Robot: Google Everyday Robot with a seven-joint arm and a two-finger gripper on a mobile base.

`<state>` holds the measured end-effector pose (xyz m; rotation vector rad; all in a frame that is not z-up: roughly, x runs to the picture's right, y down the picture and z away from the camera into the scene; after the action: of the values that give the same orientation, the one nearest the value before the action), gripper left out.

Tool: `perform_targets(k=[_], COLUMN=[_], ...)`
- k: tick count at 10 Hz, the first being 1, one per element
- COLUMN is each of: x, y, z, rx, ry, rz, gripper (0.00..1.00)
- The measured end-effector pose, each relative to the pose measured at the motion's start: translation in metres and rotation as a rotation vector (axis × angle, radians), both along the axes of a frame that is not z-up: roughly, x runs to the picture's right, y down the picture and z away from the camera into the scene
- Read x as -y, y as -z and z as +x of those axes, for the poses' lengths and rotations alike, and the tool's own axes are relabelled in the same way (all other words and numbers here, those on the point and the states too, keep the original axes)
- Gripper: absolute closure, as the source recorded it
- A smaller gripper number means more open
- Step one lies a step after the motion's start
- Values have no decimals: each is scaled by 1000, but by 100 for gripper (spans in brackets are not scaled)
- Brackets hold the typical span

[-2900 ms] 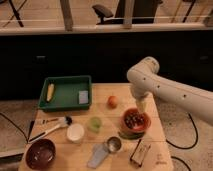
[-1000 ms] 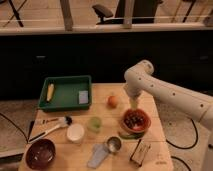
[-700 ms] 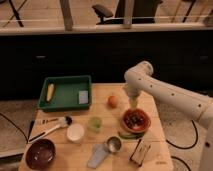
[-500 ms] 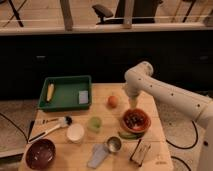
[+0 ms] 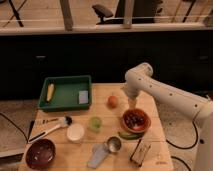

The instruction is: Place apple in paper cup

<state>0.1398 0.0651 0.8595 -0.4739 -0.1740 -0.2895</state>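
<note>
Gripper (image 5: 131, 103) hangs low over the table (image 5: 102, 113), just R of the apple (image 5: 113, 101) and by the far rim of the red bowl (image 5: 147, 120); we can't tell if it's open or closed. Nearest us, front L: dark bowl (image 5: 40, 153), w/ a metal scoop (image 5: 107, 149) to its R. Next back: brush (image 5: 50, 124), paper cup (image 5: 75, 132), green cup (image 5: 94, 123), then the red bowl. Apple sits on the table farther back, apart from the paper cup. Far L: green tray (image 5: 65, 79) w/ corn (image 5: 50, 91) & a sponge (image 5: 84, 96).
</note>
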Motion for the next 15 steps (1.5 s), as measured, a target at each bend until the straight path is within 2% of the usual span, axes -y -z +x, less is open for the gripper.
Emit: perform_targets(k=[15], x=[-4], y=[-37], z=[-28], rx=[130], ry=[-24], rz=[-40], gripper=[20])
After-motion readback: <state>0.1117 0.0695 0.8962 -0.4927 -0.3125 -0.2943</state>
